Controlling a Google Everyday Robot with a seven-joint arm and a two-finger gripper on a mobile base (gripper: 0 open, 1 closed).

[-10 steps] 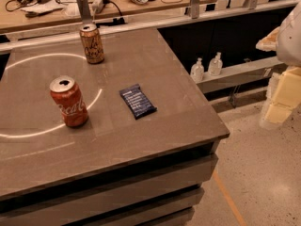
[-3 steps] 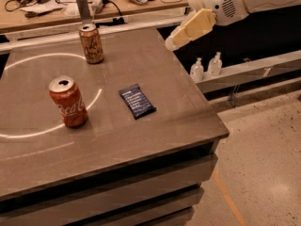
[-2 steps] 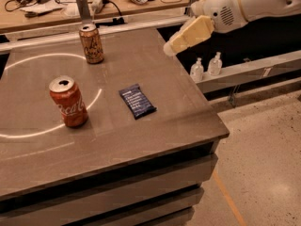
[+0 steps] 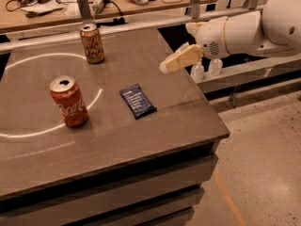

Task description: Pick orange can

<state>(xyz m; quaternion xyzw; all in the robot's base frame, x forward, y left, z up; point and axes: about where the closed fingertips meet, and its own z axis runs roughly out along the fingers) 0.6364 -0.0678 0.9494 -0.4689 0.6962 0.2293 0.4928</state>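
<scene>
Camera view: the gripper point(image 4: 181, 59) hovers over the table's point(image 4: 178, 126) right edge, and whether it is apart or together cannot be told. The orange can point(image 4: 92, 44) stands upright at the far side, well apart from it. The risk is a misaimed reach tipping it, or taking the wrong 1 of 2 cans — the red Coca-Cola can point(image 4: 69, 101).

**Orange can stands at far side of table**

The orange can point(image 4: 92, 44), a slim drink can with a dull copper-tan body, dark cursive script and a silver top with pull tab, stands upright and opened near the far edge of the grey table point(image 4: 141, 140). Its base sits on the far arc of a pale ring of light point(image 4: 42, 55) on the tabletop. Nothing touches it. The gripper point(image 4: 166, 66) hovers above the table's right side, well apart from the can and lower in the camera view.
</scene>
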